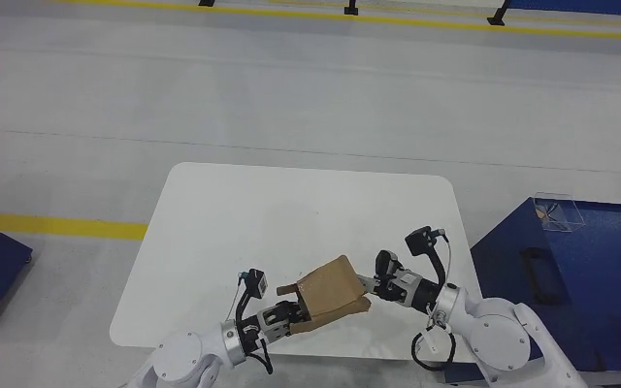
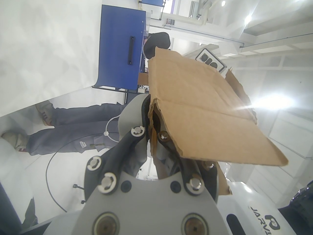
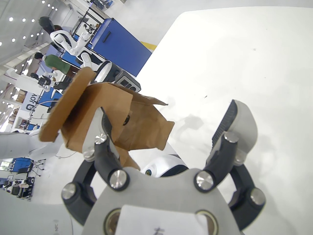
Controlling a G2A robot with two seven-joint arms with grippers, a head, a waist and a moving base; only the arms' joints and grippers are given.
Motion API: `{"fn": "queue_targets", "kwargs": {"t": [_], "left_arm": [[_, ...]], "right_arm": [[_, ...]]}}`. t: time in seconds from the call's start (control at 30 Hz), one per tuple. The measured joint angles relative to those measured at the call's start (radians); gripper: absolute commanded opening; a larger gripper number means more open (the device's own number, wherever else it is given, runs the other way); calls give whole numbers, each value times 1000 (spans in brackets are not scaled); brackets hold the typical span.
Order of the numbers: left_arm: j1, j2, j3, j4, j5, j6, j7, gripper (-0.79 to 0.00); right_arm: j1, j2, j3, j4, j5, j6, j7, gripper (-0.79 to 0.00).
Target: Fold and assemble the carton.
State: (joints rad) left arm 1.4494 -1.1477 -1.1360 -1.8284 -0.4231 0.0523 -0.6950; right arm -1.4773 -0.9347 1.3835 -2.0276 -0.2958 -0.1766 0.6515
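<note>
Closest to the lens in the left wrist view, the left jaws are clamped on a wall of the brown cardboard carton (image 2: 195, 103). One grey finger (image 2: 133, 116) presses the outside of the board and the other is mostly hidden behind it. A flat panel with a crease across it spreads away from that grip, and a ragged flap sticks out past its far side. In the right wrist view the right jaws stand wide apart, gripping nothing. One finger (image 3: 99, 125) lies against the carton (image 3: 141, 125) at its open end, beside a loose flap, while the other finger (image 3: 240, 123) hangs free over the white rounded tabletop (image 3: 232, 50). From the top view the carton (image 1: 330, 286) is tilted between the two arms, over the near edge of the tabletop (image 1: 291, 213), with the left jaws at its near left corner and the right jaws touching its right end. Its flaps are not yet closed, and one small flap juts out at the left side. Its underside does not touch the tabletop. Off the tabletop's right side stands a dark blue cabinet (image 1: 553, 281) with a small clear plastic holder (image 1: 560, 210) on top, and a yellow line (image 1: 68, 226) runs along the grey floor on the left.
</note>
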Motion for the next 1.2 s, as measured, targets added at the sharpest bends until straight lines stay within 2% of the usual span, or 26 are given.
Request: {"fn": "queue_targets", "kwargs": {"t": [0.43,0.83,1.07,1.2], "left_arm": [[-15,-2,1,17,-45,28,-1,-785],[-51,-12,8,67,-139,84,47,-785],[-61,-17,-7,82,-193,84,90,-785],[-59,-18,-17,78,-221,85,104,-785]], "right_arm": [[71,-15,-76,53,36,13,15,0],[60,-14,-23,74,68,7,4,0],[9,-8,61,46,36,14,-27,0],[-7,-7,61,44,10,20,-8,0]]}}
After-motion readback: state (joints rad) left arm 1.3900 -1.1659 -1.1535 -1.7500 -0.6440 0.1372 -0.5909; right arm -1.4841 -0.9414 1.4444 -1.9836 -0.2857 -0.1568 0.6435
